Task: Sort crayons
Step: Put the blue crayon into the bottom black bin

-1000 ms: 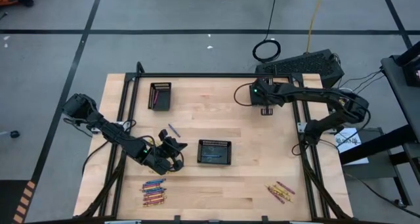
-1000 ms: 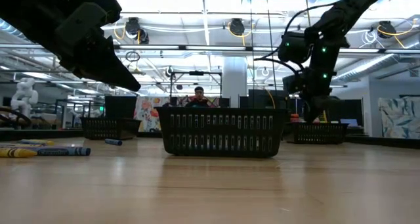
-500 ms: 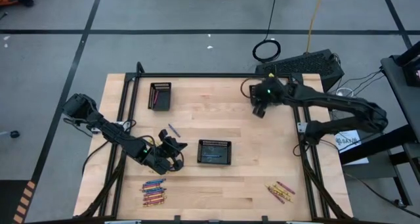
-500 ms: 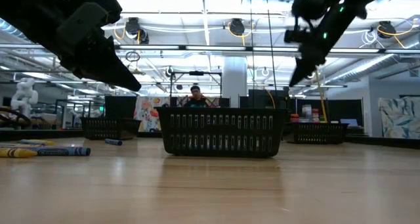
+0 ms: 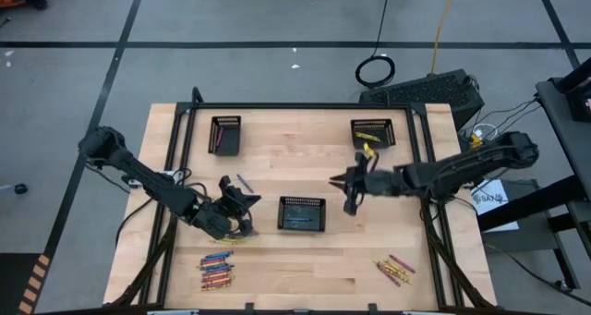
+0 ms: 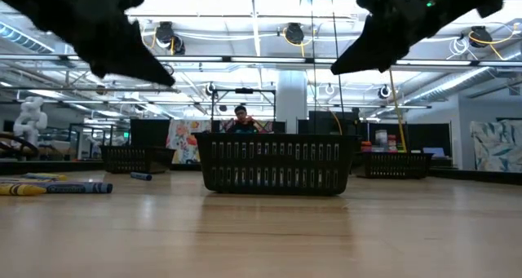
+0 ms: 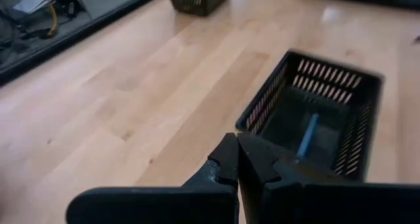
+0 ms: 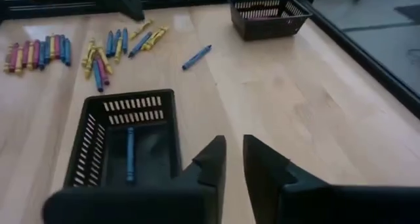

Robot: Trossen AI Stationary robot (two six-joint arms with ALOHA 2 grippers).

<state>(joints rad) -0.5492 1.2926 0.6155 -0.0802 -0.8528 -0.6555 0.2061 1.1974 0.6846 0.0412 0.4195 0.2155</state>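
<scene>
High view: the left gripper hangs over the table just left of the centre tray; its fingers are pressed together with nothing between them. The right gripper sits just right of the same tray, above the wood, and its fingers stand a narrow gap apart, empty.

Crayons, as found:
- One blue crayon lies inside the centre tray (also seen from the left wrist).
- One loose blue crayon lies on the wood between the far-left tray and the centre tray.
- A mixed group lies in a rough row near the front-left edge.
- A smaller group of yellow and red ones lies near the front-right edge.
- The far-right tray holds yellow ones.
- The far-left tray holds pink ones.

Low view: a person sits in the room beyond the table.
</scene>
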